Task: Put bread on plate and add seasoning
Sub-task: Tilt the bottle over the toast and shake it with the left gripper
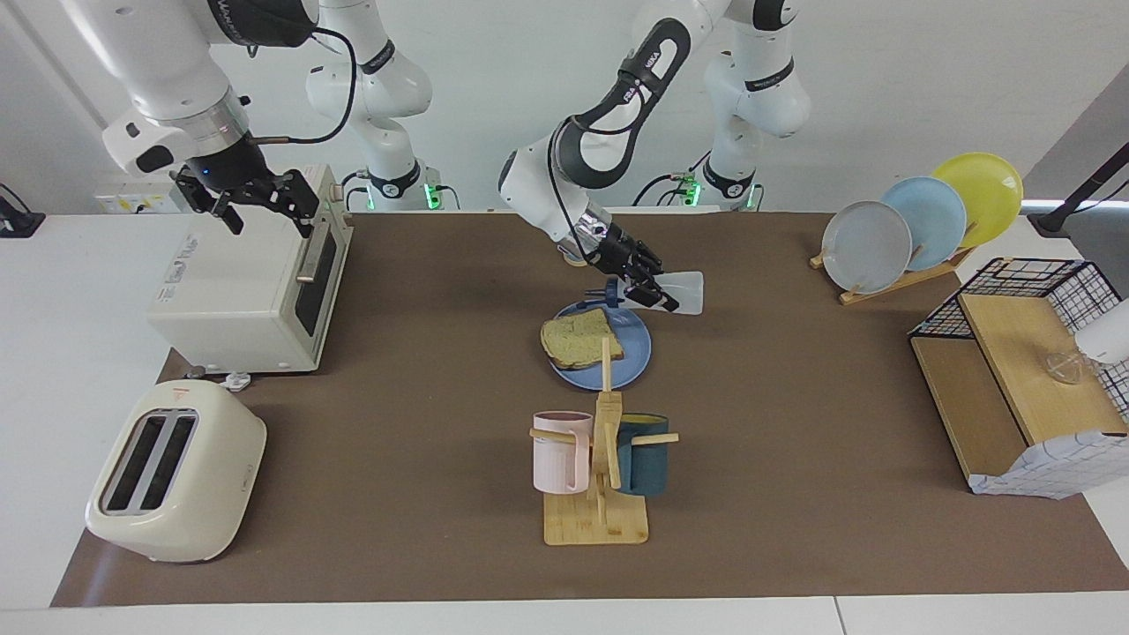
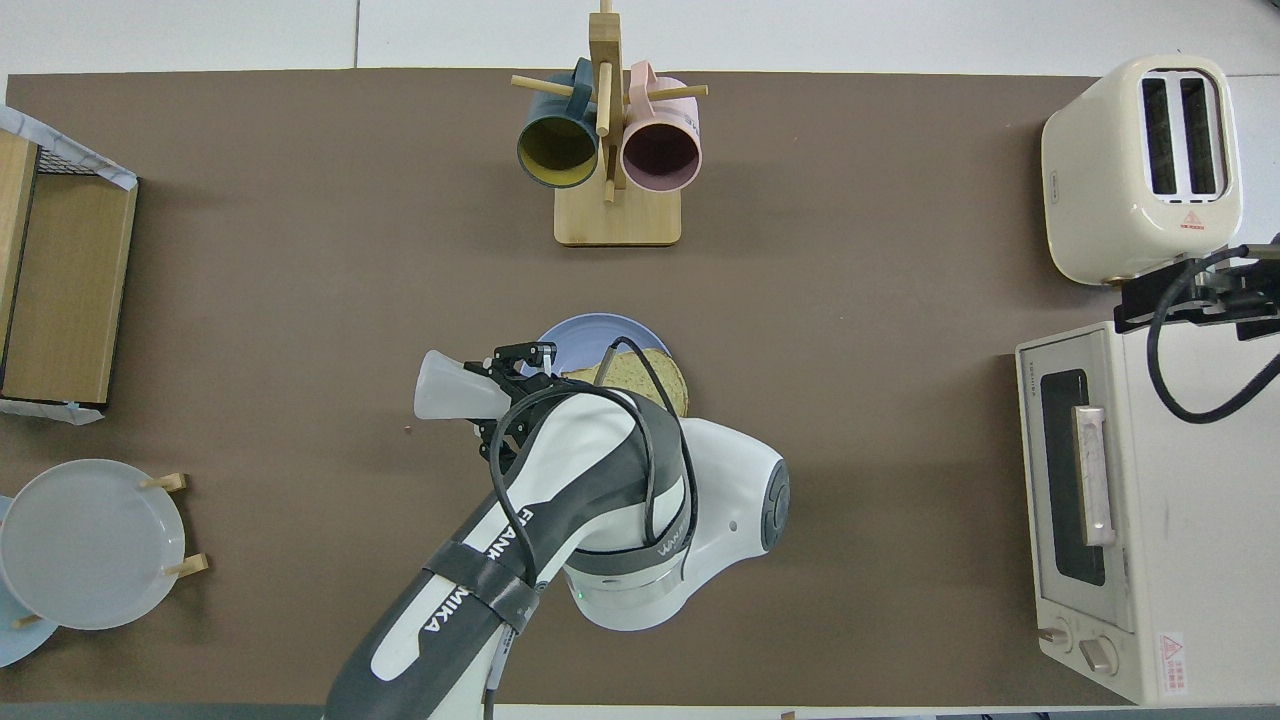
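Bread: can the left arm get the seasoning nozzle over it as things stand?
Probably yes. The left tool holds the seasoning on its side, cap at the plate rim beside the bread; nothing stands between them.

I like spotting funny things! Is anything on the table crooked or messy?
Only two small things. The bread sits off-centre on the plate, one edge hanging past the rim. The seasoning lies sideways in the left gripper, cap over the plate, which suits pouring. No spill is visible.
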Available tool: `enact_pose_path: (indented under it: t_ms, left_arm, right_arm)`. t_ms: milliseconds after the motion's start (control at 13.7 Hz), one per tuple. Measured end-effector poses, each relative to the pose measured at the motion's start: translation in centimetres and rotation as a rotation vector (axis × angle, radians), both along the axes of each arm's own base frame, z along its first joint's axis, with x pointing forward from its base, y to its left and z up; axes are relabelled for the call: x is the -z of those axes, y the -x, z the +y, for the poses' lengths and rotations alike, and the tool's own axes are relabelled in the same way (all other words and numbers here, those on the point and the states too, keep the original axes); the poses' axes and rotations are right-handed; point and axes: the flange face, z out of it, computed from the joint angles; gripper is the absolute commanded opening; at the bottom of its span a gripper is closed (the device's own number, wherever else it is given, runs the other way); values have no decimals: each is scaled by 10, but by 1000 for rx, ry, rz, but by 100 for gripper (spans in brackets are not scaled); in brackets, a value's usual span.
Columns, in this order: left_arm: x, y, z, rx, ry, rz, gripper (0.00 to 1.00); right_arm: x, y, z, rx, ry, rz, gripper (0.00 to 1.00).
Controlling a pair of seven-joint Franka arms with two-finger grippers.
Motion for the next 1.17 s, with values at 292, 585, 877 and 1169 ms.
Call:
enact_pose_path:
  t_ms: [292,585,877,1169]
  left_arm:
    - [-2,-4,9,-22,-80,-45,0]
    - [-12,-10,17,-21,-171,-103,0]
    - [-17,-19,26,-12,-259,-163,0]
    - [-16,-30,35,2,-324,-207,0]
  right_arm:
    - [0,0,0,-1,0,0,100]
    - [0,0,0,-1,0,0,100]
    - [0,0,0,-1,0,0,100]
    - [0,0,0,-2,0,0,100]
